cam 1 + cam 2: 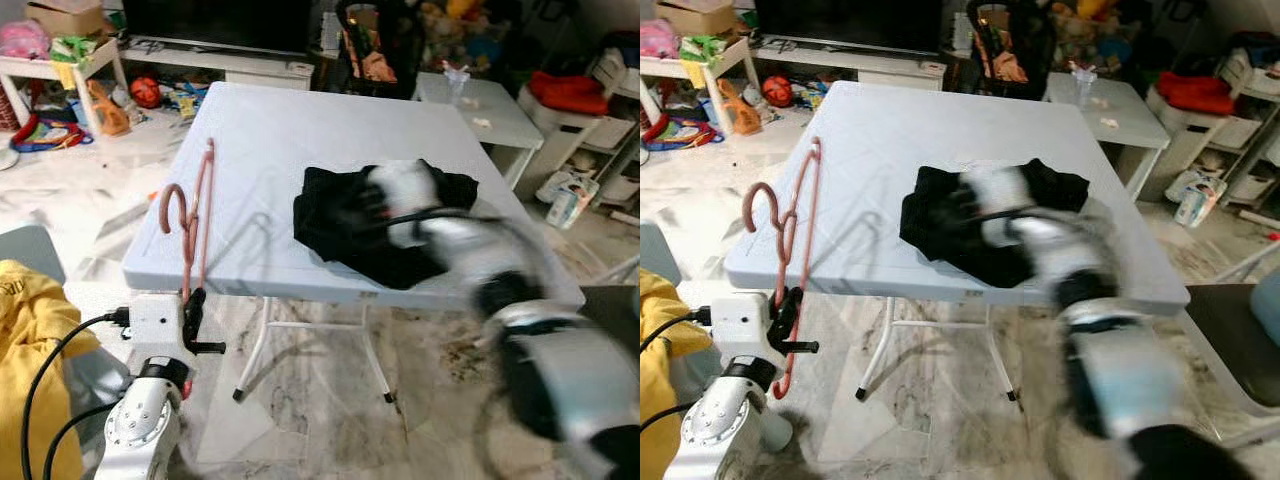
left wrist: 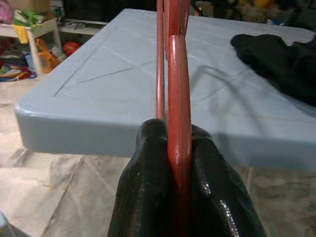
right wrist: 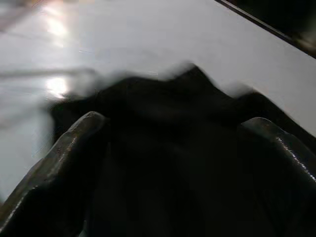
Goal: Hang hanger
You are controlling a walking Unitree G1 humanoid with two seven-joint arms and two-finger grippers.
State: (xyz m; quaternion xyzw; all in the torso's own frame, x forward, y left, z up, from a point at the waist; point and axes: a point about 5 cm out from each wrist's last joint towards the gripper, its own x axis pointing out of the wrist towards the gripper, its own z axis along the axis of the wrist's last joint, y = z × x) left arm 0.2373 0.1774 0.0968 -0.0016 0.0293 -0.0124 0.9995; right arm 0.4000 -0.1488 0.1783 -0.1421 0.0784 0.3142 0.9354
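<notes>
A pink-red hanger (image 1: 195, 215) stands upright at the front left corner of the light blue folding table (image 1: 270, 120), hook to the left. My left gripper (image 1: 193, 310) is shut on its lower bar; the left wrist view has the bar (image 2: 177, 98) pinched between both black fingers (image 2: 148, 163). A black garment (image 1: 330, 225) lies crumpled on the table's right half. My right arm is motion-blurred above it, with its gripper (image 3: 173, 128) open. Its fingers (image 3: 74, 148) are spread over the dark cloth.
A yellow cloth (image 1: 25, 330) lies at my lower left. A small white table (image 1: 480, 100) and a dark chair (image 1: 380, 45) stand behind the folding table. Toys and boxes clutter the floor at the back left. A dark seat (image 1: 1230, 330) is at the right.
</notes>
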